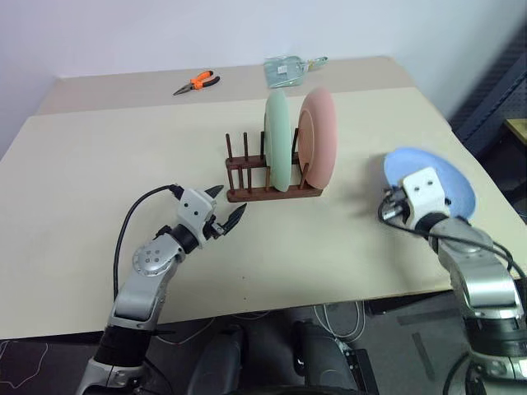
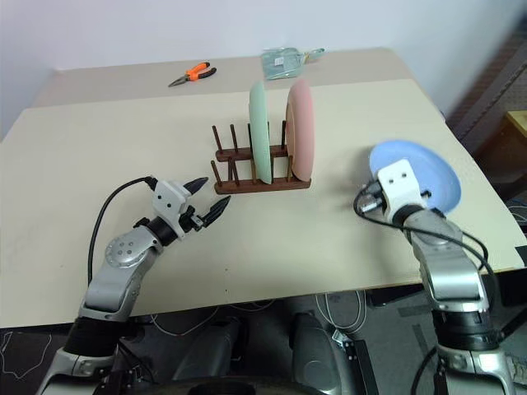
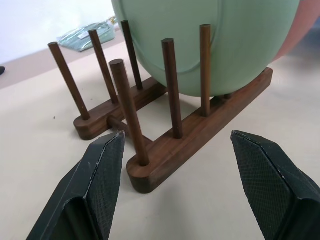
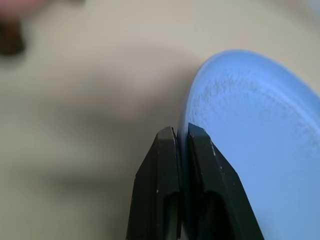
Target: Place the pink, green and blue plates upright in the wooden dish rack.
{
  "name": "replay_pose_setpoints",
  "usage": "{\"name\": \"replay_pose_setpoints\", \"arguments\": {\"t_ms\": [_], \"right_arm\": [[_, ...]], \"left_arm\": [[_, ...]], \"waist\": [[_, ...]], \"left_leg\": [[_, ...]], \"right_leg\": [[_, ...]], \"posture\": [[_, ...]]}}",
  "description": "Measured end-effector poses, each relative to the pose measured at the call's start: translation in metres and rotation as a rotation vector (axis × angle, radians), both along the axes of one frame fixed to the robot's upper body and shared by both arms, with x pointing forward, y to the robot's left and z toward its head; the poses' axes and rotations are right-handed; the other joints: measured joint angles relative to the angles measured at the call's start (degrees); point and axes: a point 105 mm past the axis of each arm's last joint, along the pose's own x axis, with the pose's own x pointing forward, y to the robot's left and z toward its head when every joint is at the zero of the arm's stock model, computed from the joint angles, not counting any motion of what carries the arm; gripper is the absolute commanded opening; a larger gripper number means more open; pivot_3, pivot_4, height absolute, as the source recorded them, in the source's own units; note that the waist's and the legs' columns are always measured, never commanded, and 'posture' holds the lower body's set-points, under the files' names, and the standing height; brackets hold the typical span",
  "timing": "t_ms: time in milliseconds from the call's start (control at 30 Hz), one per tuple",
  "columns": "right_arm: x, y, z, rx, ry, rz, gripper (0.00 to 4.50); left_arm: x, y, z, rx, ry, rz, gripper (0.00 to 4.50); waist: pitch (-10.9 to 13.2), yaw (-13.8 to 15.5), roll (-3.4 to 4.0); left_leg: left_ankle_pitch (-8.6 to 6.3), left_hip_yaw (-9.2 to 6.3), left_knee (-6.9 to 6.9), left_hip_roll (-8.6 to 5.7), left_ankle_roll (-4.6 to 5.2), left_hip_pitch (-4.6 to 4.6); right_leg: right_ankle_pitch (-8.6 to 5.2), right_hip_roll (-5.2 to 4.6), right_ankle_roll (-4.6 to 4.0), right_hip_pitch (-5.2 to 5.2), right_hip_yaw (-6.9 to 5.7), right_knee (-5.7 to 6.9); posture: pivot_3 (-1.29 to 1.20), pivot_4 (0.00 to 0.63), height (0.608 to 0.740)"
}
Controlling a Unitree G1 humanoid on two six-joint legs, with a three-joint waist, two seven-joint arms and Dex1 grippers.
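**Blue plate pinched at its rim, last of three to be racked**

Because the right gripper holds the blue plate only by a thin piece of its rim, with the jaws pressed almost together on the edge, the plate can turn or slip out while it is carried to the wooden dish rack. I judge this the main danger: a wide, light disc held at one point swings easily. A second danger is at the rack itself. The green plate and the pink plate already stand upright in its slots on the robot's right, close beside each other, so the blue one must go between the free pegs on the left, and a tilted approach may knock the green plate or push the small rack along the table.

The left gripper rests near the rack's left end with its fingers spread wide and empty; it may steady the base.

The blue plate is round, shallow, matte light blue, and sits at the table's right edge, well apart from the rack.
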Motion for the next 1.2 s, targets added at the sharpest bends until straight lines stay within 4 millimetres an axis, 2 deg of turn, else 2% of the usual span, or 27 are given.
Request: {"name": "replay_pose_setpoints", "arguments": {"t_ms": [33, 100, 167, 233, 300, 367, 467, 533, 633, 733, 867, 1200], "right_arm": [[0.005, 0.006, 0.024, 0.020, -0.083, 0.021, 0.04], [0.006, 0.024, 0.085, 0.093, -0.284, 0.094, 0.04], [-0.008, 0.054, 0.146, 0.222, -0.476, 0.243, 0.04], [-0.029, 0.089, 0.188, 0.401, -0.586, 0.446, 0.04], [-0.049, 0.118, 0.207, 0.556, -0.605, 0.635, 0.04], [-0.057, 0.135, 0.211, 0.682, -0.561, 0.752, 0.04], [-0.063, 0.170, 0.216, 1.042, -0.443, 0.935, 0.04], [-0.063, 0.195, 0.210, 1.197, -0.297, 1.015, 0.04], [-0.047, 0.221, 0.191, 1.318, -0.104, 0.987, 0.04], [-0.028, 0.233, 0.174, 1.332, 0.008, 0.912, 0.04], [-0.022, 0.243, 0.163, 1.320, 0.064, 0.879, 0.04], [-0.014, 0.239, 0.147, 1.378, 0.172, 0.758, 0.04]], "left_arm": [[0.000, 0.001, 0.000, 0.002, -0.004, 0.007, 3.49], [0.002, 0.005, -0.001, 0.006, -0.010, 0.030, 3.49], [0.004, 0.011, -0.002, 0.014, -0.022, 0.069, 3.49], [0.008, 0.021, -0.003, 0.023, -0.038, 0.125, 3.49], [0.011, 0.030, -0.002, 0.026, -0.057, 0.176, 3.49], [0.013, 0.038, -0.002, 0.027, -0.071, 0.219, 3.49], [0.017, 0.061, -0.002, 0.032, -0.094, 0.337, 3.49], [0.019, 0.071, -0.001, 0.035, -0.109, 0.393, 3.49], [0.018, 0.082, -0.001, 0.034, -0.121, 0.441, 3.49], [0.012, 0.089, -0.009, 0.042, -0.100, 0.464, 3.49], [0.009, 0.090, -0.013, 0.043, -0.093, 0.470, 3.49], [0.008, 0.086, -0.010, 0.043, -0.101, 0.454, 3.49]], "waist": [[0.01, -0.10, 0.02], [0.02, -0.03, 0.03], [0.02, 0.11, 0.03], [0.00, 0.08, 0.01], [-0.01, 0.19, -0.01], [-0.02, 0.57, -0.02], [-0.02, -0.14, 0.01], [-0.03, -0.27, 0.03], [-0.03, -0.13, 0.03], [-0.03, -0.05, 0.04], [-0.03, -0.19, 0.04], [-0.03, -0.34, 0.04]], "left_leg": [[0.00, 0.00, 0.00, 0.02, 0.00, 0.00], [0.00, -0.03, -0.03, 0.04, 0.00, 0.00], [0.00, -0.10, -0.08, 0.07, 0.00, -0.02], [0.00, -0.19, -0.12, 0.09, -0.01, -0.02], [0.00, -0.24, -0.12, 0.08, -0.01, -0.02], [0.00, -0.26, -0.05, -0.02, -0.01, -0.07], [0.00, -0.22, -0.09, -0.03, -0.01, -0.05], [0.00, -0.23, -0.14, -0.01, -0.01, -0.01], [0.01, -0.22, -0.12, -0.04, -0.02, -0.04], [0.01, -0.22, -0.11, -0.14, -0.03, -0.07], [0.01, -0.22, -0.13, -0.12, -0.03, -0.16], [0.01, -0.22, -0.13, -0.10, -0.03, -0.16]], "right_leg": [[0.01, 0.02, 0.01, -0.02, 0.00, 0.02], [0.01, 0.03, 0.01, -0.03, -0.02, 0.03], [0.01, 0.06, 0.01, -0.05, -0.07, 0.02], [0.01, 0.08, 0.00, -0.05, -0.10, 0.03], [0.01, 0.06, -0.01, -0.04, -0.12, 0.03], [0.01, 0.00, -0.01, -0.03, -0.13, 0.01], [0.03, -0.01, -0.01, -0.13, -0.05, 0.10], [0.03, 0.01, -0.02, -0.19, -0.05, 0.24], [0.04, 0.00, -0.03, -0.24, -0.05, 0.32], [0.04, -0.05, -0.02, -0.24, -0.05, 0.29], [0.04, -0.04, -0.02, -0.39, -0.05, 0.34], [0.04, -0.01, -0.02, -0.40, -0.05, 0.37]], "posture": [[0.00, 0.150, 0.739], [0.00, 0.150, 0.739], [0.00, 0.150, 0.739], [0.00, 0.150, 0.739], [0.00, 0.150, 0.739], [0.00, 0.150, 0.739], [0.00, 0.150, 0.739], [0.00, 0.150, 0.739], [0.00, 0.150, 0.739], [0.00, 0.150, 0.739], [0.00, 0.150, 0.739], [0.00, 0.150, 0.739]]}}
